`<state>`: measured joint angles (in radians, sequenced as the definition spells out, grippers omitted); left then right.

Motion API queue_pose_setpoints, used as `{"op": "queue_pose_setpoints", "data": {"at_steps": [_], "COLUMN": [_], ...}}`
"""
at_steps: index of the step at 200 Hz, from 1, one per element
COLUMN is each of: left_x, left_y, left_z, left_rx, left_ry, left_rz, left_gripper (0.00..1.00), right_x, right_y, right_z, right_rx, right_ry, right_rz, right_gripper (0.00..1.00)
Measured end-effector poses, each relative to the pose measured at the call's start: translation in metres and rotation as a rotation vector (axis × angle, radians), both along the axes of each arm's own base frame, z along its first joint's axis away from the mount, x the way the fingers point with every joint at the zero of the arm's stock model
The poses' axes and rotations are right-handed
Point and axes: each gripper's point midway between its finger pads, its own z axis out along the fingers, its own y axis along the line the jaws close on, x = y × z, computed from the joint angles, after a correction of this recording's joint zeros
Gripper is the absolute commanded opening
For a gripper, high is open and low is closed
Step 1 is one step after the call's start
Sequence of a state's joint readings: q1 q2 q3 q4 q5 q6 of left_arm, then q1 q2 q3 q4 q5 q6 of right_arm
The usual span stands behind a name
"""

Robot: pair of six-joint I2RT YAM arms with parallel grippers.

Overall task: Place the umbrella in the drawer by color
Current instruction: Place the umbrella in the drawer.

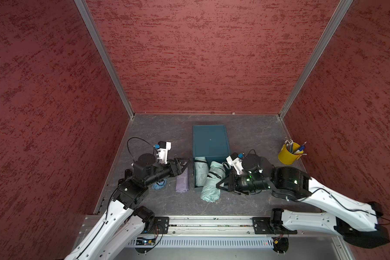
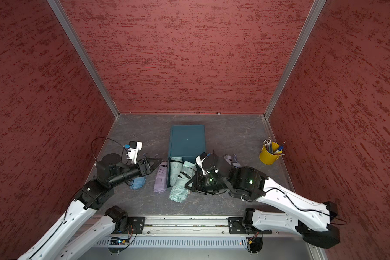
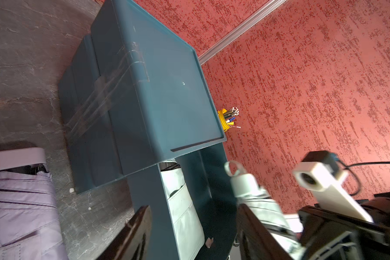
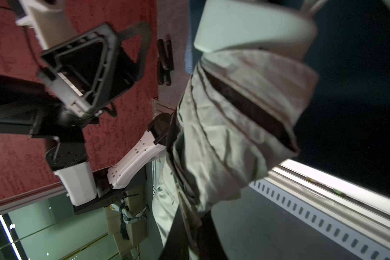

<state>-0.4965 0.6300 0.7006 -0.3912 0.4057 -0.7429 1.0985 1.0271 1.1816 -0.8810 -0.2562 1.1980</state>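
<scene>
Two mint umbrellas: first umbrella in drawer, second umbrella lower centre of a top view, slanting over drawer front. My right fingers are pressed together, pinching its fabric. Left fingers spread, empty. I judge it light, soft, slippery: firmer hold at strap.

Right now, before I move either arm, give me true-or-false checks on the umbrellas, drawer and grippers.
1. The lavender folded fabric umbrella lies on the grey table, outside the open teal drawer. True.
2. The drawer is empty. False: a mint-green folded umbrella lies inside.
3. The left gripper holds the lavender umbrella. False: it is open and empty.
4. The right gripper is shut on a second mint-green umbrella. True.
5. The yellow cup of pencils stands in the drawer. False: it stands on the table, off to the right.
</scene>
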Motion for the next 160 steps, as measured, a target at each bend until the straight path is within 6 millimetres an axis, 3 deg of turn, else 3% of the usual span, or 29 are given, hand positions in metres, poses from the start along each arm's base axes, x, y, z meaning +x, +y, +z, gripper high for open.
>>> {"op": "queue_pose_setpoints", "data": {"at_steps": [12,40,131,160], "left_x": [-0.001,-0.002,-0.005,-0.007], "left_y": [0.000,0.000,0.005,0.007], "left_z": [0.000,0.000,-0.009,-0.010], "left_rx": [0.002,0.008,0.063,0.070], "left_ry": [0.003,0.009,0.019,0.024], "left_rz": [-0.002,-0.003,0.004,0.008], "left_gripper": [0.62,0.62,0.61,0.62], "right_x": [0.006,0.017,0.078,0.088], "right_y": [-0.003,-0.003,-0.002,-0.006], "right_z": [-0.014,-0.010,-0.029,-0.033], "right_rx": [-0.017,0.025,-0.032,-0.079], "right_ry": [0.051,0.100,0.143,0.122], "right_rz": [-0.021,-0.038,-0.063,-0.046], "right_gripper": [0.00,0.00,0.00,0.34]}}
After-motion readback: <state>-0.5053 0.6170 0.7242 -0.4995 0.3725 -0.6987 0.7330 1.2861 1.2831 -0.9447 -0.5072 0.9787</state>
